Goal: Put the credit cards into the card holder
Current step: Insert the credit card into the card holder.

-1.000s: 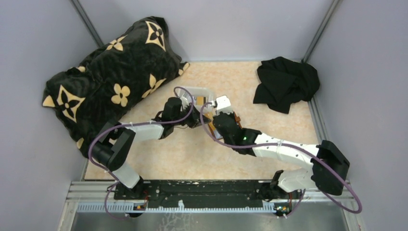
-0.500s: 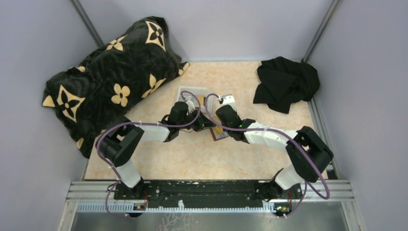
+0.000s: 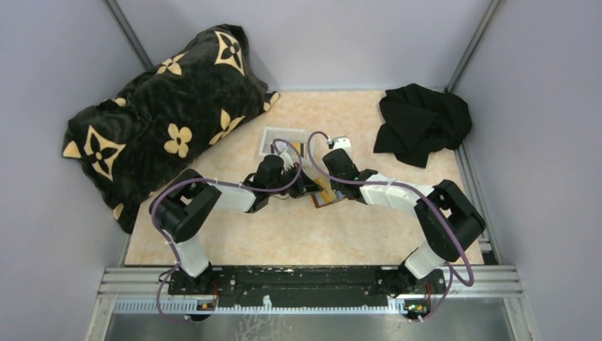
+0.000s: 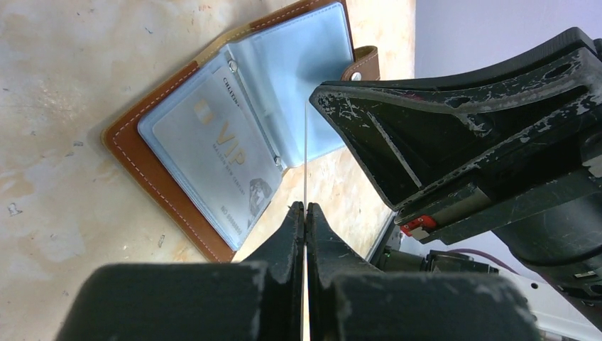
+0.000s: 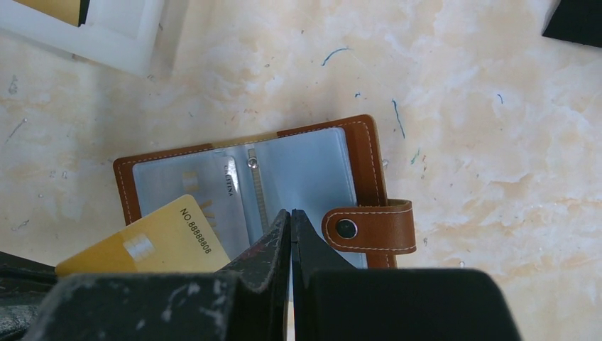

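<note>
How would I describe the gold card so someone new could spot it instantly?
On the tan table, between the two arms, lies an open brown card holder. At its edge, the left end effector pinches a gold card. It is gold with a printed number and not yet in a sleeve, unlike the silver VIP card already tucked inside one.
</note>
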